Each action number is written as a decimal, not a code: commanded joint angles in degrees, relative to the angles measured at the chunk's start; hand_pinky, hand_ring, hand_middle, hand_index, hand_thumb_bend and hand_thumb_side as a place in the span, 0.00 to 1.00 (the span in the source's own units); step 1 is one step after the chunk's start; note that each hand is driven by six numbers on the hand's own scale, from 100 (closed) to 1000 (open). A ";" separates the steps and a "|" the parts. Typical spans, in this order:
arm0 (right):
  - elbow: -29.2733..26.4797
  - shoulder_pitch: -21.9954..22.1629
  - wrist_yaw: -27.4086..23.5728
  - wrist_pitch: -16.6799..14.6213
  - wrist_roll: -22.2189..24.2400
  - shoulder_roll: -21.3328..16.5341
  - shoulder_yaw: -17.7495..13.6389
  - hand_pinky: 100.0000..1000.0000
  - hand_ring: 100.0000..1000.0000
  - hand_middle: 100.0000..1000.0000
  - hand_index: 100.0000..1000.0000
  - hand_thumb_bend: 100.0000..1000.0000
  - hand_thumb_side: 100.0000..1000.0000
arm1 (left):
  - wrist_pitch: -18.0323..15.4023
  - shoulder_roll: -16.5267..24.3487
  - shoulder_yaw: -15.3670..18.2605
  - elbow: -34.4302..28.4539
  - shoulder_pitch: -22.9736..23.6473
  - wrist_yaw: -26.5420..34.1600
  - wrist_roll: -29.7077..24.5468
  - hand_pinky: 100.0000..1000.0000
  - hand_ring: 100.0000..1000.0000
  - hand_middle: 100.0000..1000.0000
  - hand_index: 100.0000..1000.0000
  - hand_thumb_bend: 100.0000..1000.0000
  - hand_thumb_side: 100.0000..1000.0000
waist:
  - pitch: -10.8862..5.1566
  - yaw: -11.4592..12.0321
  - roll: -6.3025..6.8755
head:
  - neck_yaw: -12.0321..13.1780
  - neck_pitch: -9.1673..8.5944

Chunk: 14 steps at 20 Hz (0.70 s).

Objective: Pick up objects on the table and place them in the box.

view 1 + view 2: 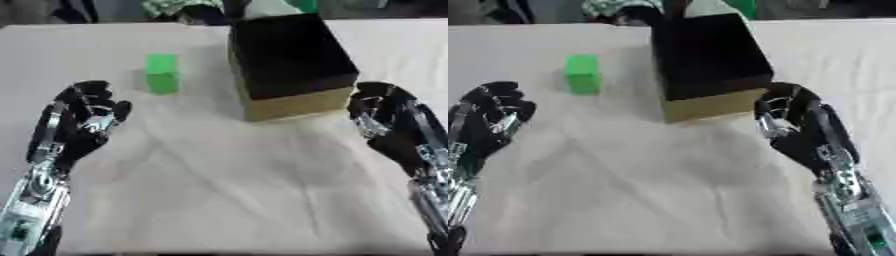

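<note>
— Green is the only colour that matters to me right now; the green block stands upright on the pale tablecloth, just left of the box and a little apart from its wall. Where would you start?

— With your left hand, surely; it looks nearer. Is it holding anything?

— Nothing; its fingers are curled inward over the palm, closed on air, and it hovers above the cloth below and to the left of the block, near but not touching. My right hand is much the same; fingers bent in, nothing between them, held close beside the box's tan front corner on the right. Whether it touches the cardboard I cannot tell.

— Why park them there?

— I judge it a waiting pose; one hand on each side of the work, both clear of the box's mouth so nothing blocks the drop. The box sits at the far middle, open side up, dark inside; I can't make out whether anything lies in it already.

— So the task has barely begun?

— By my reading, the block is the one thing I can see on the table outside the box; it has yet to be picked up. The left hand would need to uncurl, reach forward and right, and close round the block's sides; it is a squat cube, about as wide as it is tall.
</note>
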 commanded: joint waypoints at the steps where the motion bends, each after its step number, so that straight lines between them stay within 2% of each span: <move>1: -1.15 -0.34 -0.07 -0.05 0.05 -0.42 -0.55 0.56 0.59 0.58 0.74 0.12 0.25 | -0.06 1.25 0.63 -1.09 -0.56 -0.05 0.11 0.56 0.58 0.54 0.69 0.61 0.32 | -1.00 -0.02 -0.01 | 0.20 -0.48; 10: -1.12 -0.25 -0.04 -0.05 0.01 -0.41 -0.57 0.56 0.59 0.58 0.74 0.13 0.25 | 0.08 1.94 0.60 -1.16 -0.73 -0.32 0.06 0.56 0.58 0.54 0.69 0.61 0.32 | -1.05 -0.10 0.01 | 0.18 -0.41; 14: -1.09 -0.08 0.02 -0.03 -0.02 -0.56 -0.59 0.56 0.59 0.58 0.74 0.13 0.25 | 0.93 4.93 0.51 -1.57 -2.07 -1.53 -0.17 0.56 0.58 0.54 0.69 0.60 0.30 | -1.28 -0.11 0.09 | 0.07 -0.19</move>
